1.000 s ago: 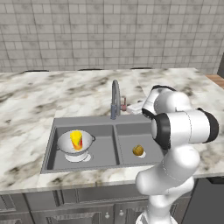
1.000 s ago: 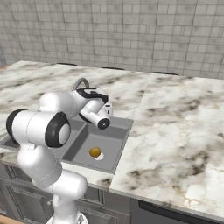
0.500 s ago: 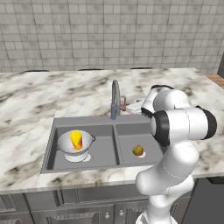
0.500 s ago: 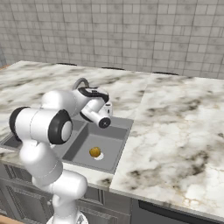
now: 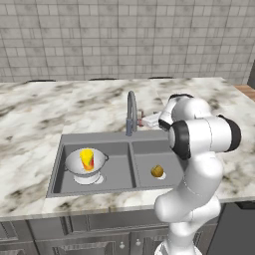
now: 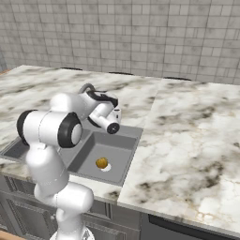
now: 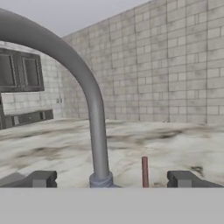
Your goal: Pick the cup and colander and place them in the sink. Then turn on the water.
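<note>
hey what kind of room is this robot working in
A kitchen, most likely, and a rendered one: a double-basin sink with an arched faucet is set into a marble counter, with a tiled wall behind.

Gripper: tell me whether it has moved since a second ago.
Yes, a little. In the left base view the gripper sits right of the faucet, as a second ago. The drift toward it is small but visible.

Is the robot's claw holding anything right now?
No. The claw is open and empty, its tips either side of the faucet base without touching it.
</note>
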{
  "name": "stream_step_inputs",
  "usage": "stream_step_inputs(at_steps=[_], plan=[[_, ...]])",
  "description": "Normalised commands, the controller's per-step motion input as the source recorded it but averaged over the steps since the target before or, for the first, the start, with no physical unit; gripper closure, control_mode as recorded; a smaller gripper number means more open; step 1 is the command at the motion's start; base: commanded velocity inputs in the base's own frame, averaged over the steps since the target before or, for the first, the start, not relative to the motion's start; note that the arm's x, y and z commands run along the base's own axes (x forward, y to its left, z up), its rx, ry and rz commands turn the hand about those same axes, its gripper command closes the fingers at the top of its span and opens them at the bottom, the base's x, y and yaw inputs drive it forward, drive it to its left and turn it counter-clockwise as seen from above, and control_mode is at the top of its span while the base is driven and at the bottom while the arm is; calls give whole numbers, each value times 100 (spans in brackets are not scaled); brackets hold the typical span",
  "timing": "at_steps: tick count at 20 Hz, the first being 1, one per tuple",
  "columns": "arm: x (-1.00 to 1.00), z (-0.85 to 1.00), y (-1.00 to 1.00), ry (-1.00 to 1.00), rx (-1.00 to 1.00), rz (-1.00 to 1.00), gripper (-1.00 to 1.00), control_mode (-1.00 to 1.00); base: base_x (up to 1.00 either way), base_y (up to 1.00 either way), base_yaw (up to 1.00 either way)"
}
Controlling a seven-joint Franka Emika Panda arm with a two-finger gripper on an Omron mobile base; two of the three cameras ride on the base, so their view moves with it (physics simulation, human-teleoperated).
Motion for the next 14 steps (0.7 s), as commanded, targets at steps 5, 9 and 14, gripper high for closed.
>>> stream_step_inputs(at_steps=[5, 9, 14], plan=[[23, -20, 0, 0, 0, 0, -100, -100, 0, 0, 0], [22, -26, 0, 0, 0, 0, -100, -100, 0, 0, 0], [22, -14, 0, 0, 0, 0, -100, -100, 0, 0, 0]])
